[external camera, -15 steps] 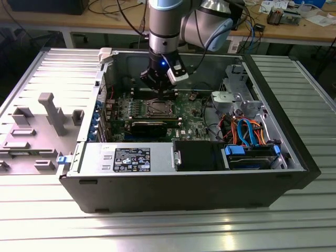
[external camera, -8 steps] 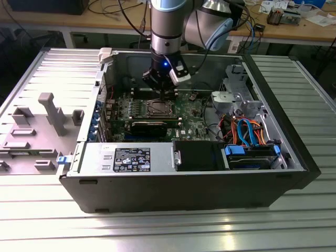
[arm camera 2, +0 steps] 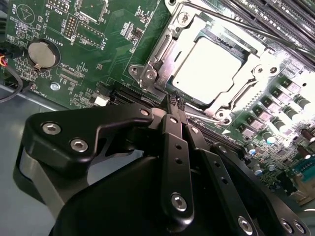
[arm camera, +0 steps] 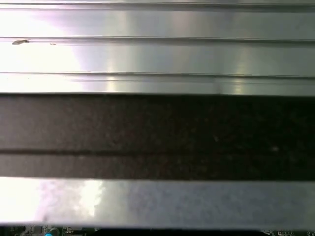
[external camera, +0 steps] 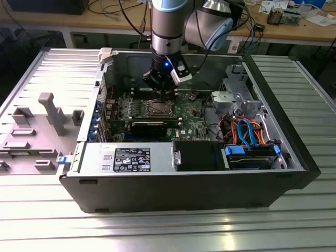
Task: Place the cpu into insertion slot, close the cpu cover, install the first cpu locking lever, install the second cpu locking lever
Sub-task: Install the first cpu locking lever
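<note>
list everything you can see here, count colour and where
cpu: 1, silvery-grey, seated in the socket on the board
cpu cover: 1, silvery metal frame, down around the cpu
motherboard: 1, green, on the floor of the case
coin battery: 1, silver, on the board away from the socket
computer case: 1, dark grey, open, lying on the ribbed metal table
power supply: 1, silver with a black label, along the case's near wall
drive cage: 1, grey, toward the exterior view's right
cables: several, orange and blue, by the drive cage
fixture plate: 1, grey, on the exterior view's left
robot arm: 1, silver and blue, above the case
gripper: 1, black, fingertips together beside the socket's edge
</note>
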